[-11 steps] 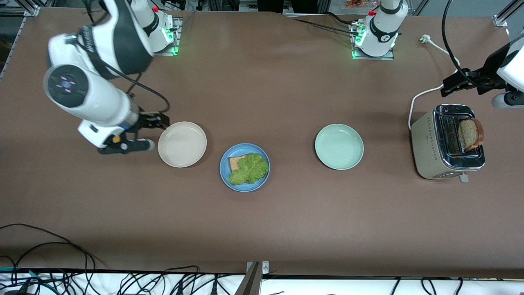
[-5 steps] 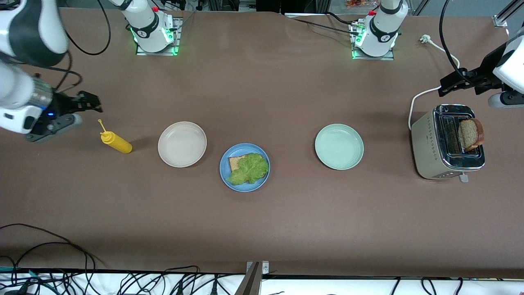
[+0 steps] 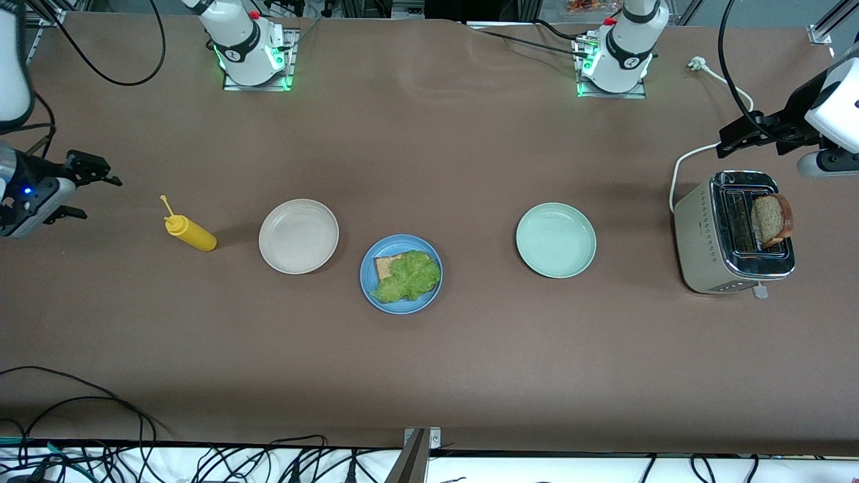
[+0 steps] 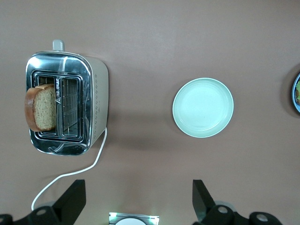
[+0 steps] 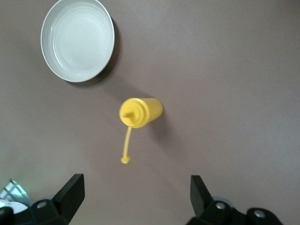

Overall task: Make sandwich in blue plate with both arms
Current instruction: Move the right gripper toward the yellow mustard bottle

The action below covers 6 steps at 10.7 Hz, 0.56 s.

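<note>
On the brown surface (image 3: 470,349): round blue plate (image 3: 400,306) holding one speckled bread slice (image 3: 384,266) under ruffled green lettuce (image 3: 408,275). Second slice (image 3: 770,219) stands in the chrome toaster (image 3: 735,231). Left claw (image 3: 738,137) above the toaster, right claw (image 3: 84,181) near the yellow squeeze bottle (image 3: 191,233); both wide open, empty. Next, probably: left claw fetches the toast.
</note>
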Available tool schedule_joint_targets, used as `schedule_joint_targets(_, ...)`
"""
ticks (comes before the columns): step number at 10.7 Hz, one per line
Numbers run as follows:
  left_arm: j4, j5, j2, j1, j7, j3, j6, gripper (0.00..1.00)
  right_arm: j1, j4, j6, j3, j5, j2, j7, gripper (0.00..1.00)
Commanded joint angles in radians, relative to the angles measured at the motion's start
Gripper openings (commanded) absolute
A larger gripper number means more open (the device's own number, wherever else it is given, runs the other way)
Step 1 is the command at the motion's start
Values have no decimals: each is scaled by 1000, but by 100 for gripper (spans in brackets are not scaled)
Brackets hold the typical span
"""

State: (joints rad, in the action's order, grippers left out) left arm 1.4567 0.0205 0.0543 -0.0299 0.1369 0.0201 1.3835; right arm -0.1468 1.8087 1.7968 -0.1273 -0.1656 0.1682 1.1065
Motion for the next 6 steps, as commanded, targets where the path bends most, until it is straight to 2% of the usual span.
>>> schedule_joint_targets(1, -24, -14, 6, -2, 10, 4, -17, 100, -127, 3, 65, 11, -185, 117, 368, 100)
schedule_joint_targets(4, -24, -13, 6, -4, 10, 6, -17, 100, -213, -3, 93, 8, -427, 259, 794, 100)
schedule_joint_targets(6, -24, -16, 6, -7, 13, 44, -17, 100, -240, -6, 79, -9, -611, 353, 1086, 100)
